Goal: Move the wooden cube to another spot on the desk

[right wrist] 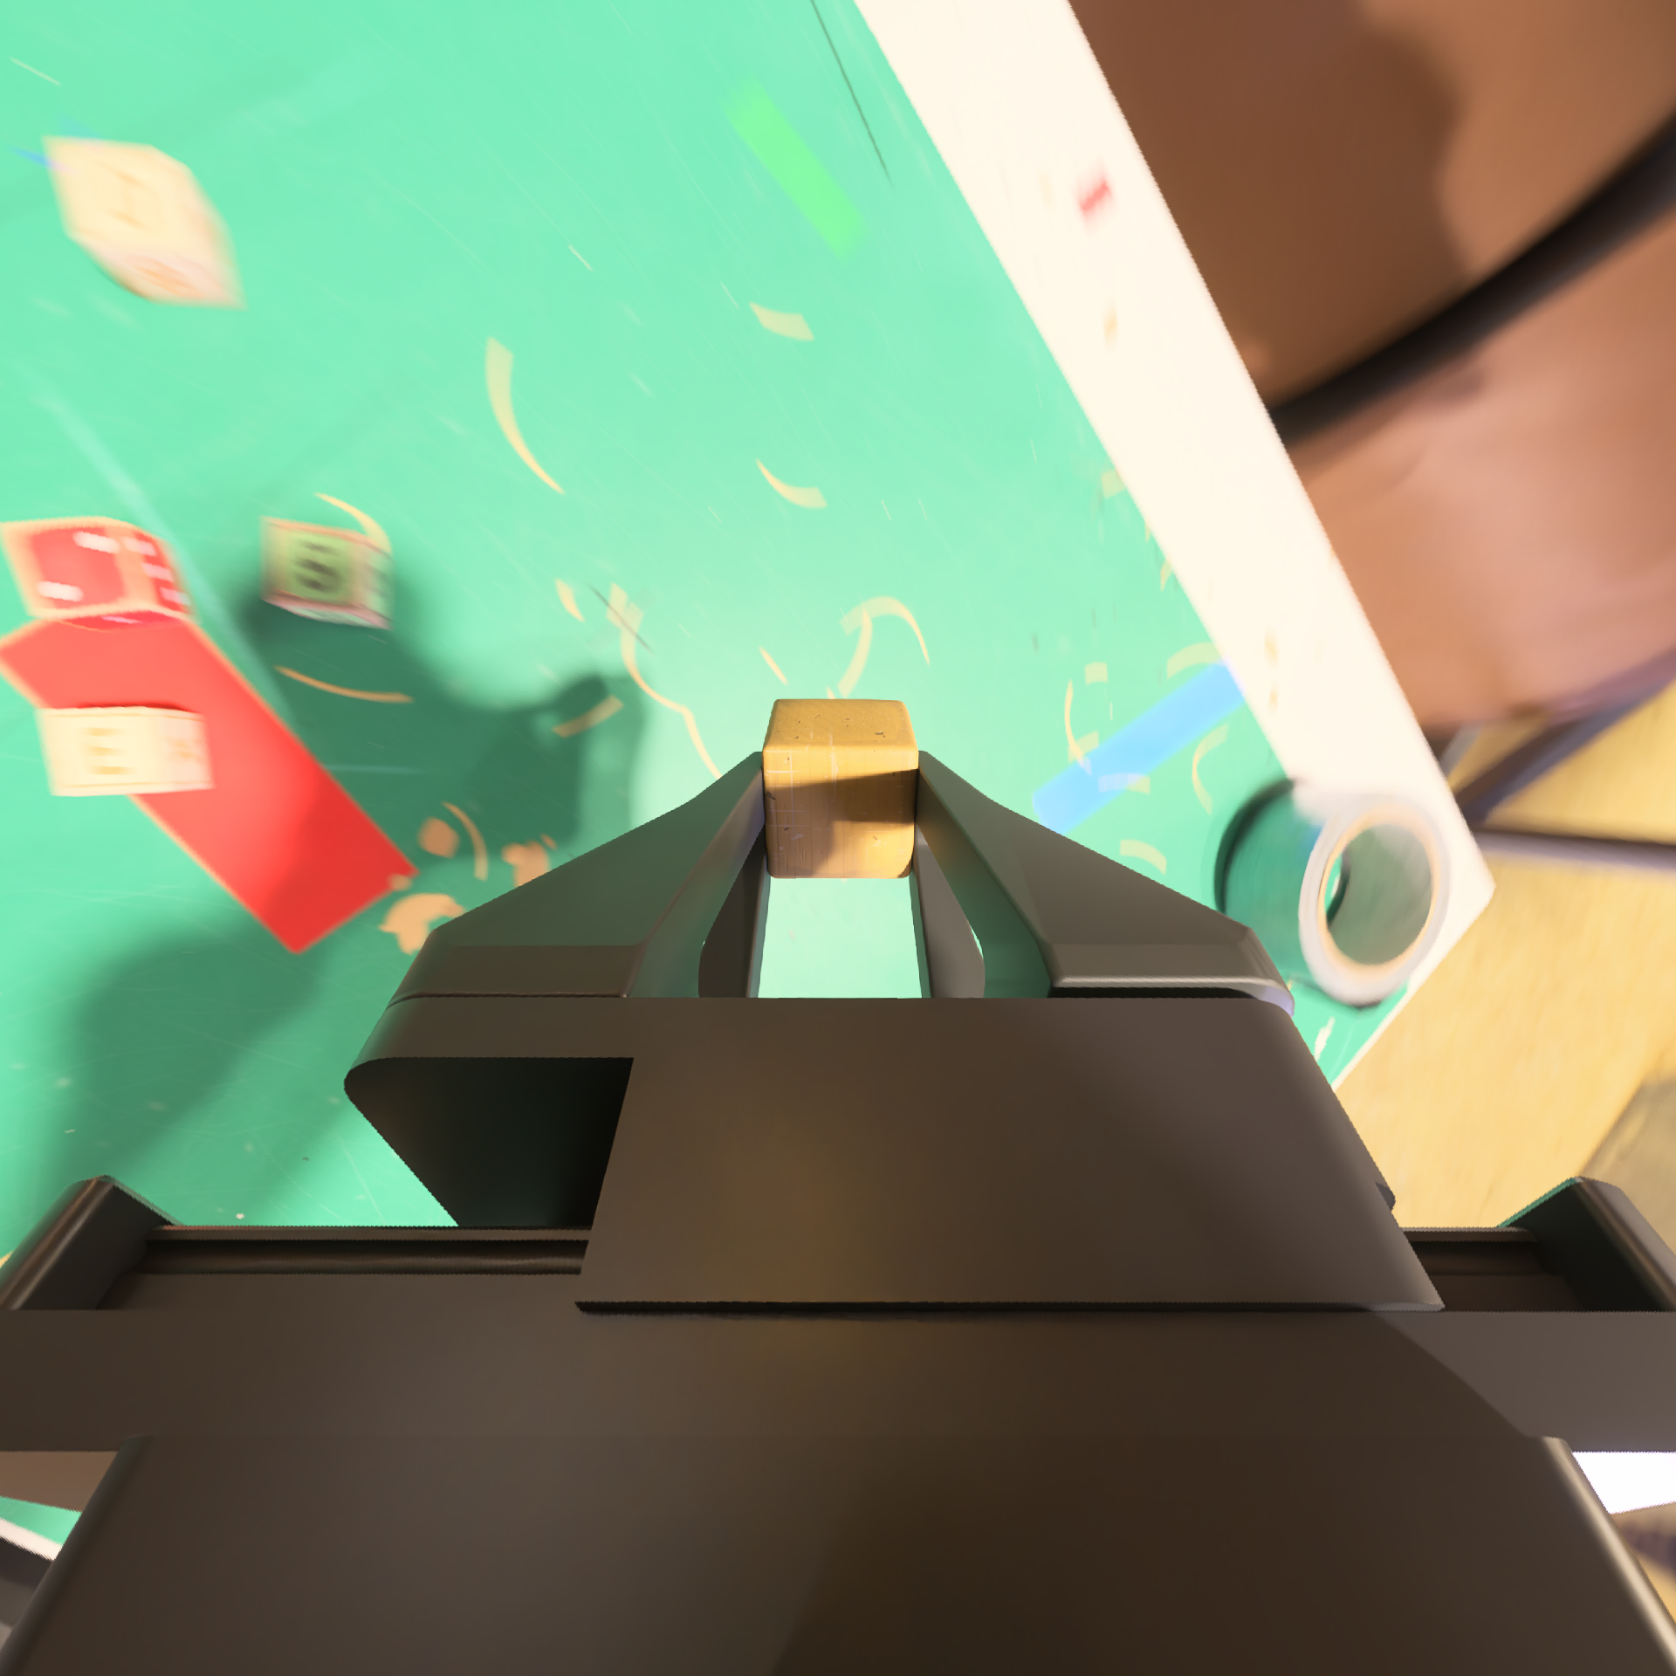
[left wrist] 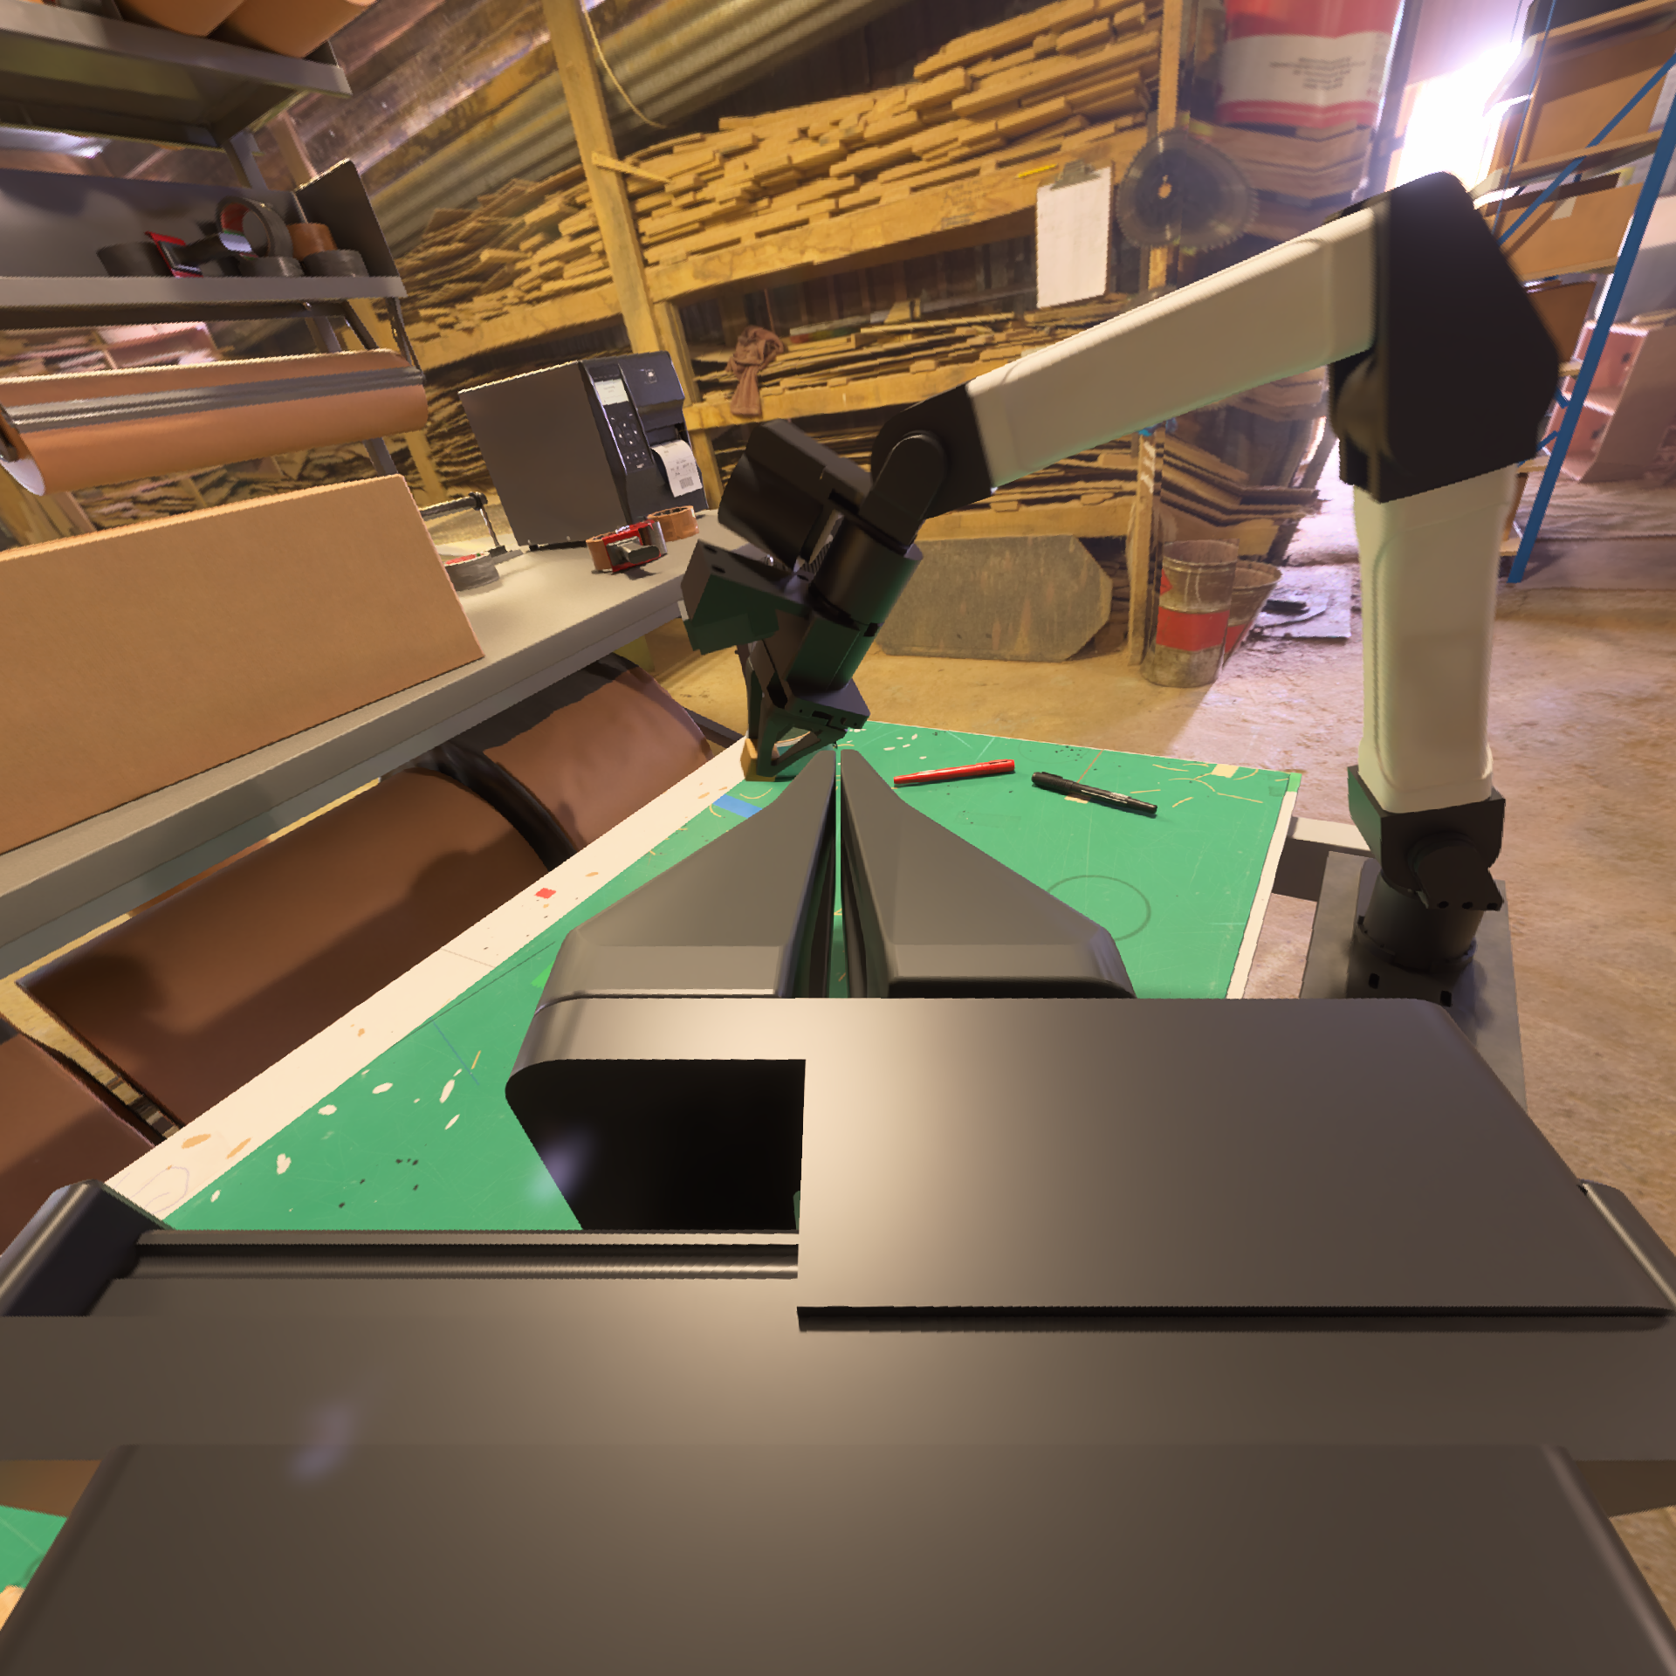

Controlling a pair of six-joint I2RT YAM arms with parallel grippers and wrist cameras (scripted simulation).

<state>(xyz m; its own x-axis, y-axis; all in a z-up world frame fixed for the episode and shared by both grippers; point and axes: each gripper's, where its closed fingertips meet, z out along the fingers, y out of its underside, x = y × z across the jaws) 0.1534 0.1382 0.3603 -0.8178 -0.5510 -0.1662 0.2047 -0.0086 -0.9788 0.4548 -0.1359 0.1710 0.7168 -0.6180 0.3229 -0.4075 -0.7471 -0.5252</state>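
Observation:
A plain tan wooden cube (right wrist: 839,789) sits between the fingertips of my right gripper (right wrist: 839,771), which is shut on it and holds it above the green mat (right wrist: 508,227) near the desk's white edge strip (right wrist: 1170,381). The mat behind it is blurred. In the left wrist view the right gripper (left wrist: 791,751) points down at the far left part of the mat (left wrist: 1170,871), with a sliver of the cube (left wrist: 751,760) showing beside its fingers. My left gripper (left wrist: 836,780) is shut and empty, its fingers pressed together above the mat.
Several lettered blocks (right wrist: 325,571) and a flat red piece (right wrist: 227,771) lie left of the cube. A tape roll (right wrist: 1369,893) stands at the mat's corner by a blue strip (right wrist: 1143,744). A red marker (left wrist: 952,773) and a black marker (left wrist: 1093,794) lie at the far end.

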